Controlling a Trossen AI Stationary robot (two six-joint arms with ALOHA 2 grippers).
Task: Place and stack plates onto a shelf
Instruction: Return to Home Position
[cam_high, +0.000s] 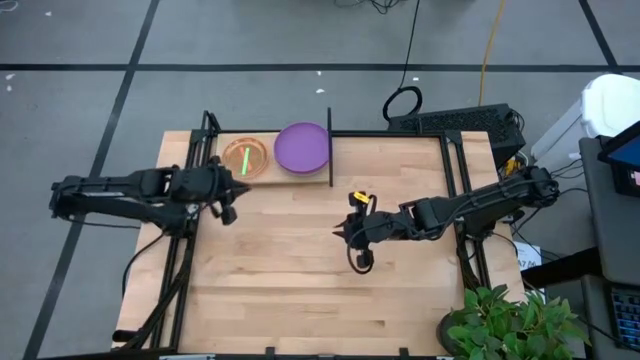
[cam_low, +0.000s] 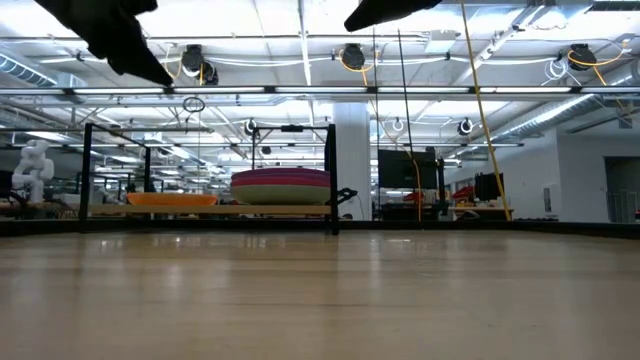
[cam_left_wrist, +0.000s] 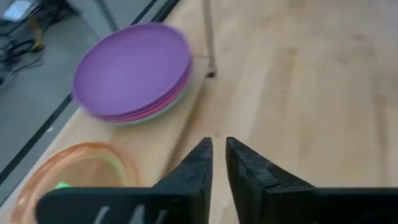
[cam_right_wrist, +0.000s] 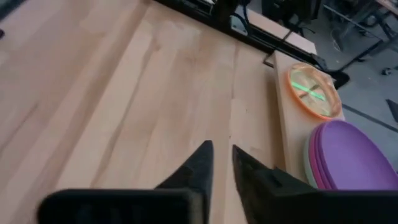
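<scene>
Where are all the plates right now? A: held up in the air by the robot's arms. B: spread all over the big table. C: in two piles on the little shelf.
C: the purple pile and the orange pile sit side by side on the shelf, and neither tool holds a plate.

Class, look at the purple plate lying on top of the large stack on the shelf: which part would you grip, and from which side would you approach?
Grip the thin rim of the purple plate on its table-facing edge, probably coming in low from the open tabletop. It lies flat on the stack, so only the rim offers a hold. The black post guards one side, the orange stack the other.
</scene>
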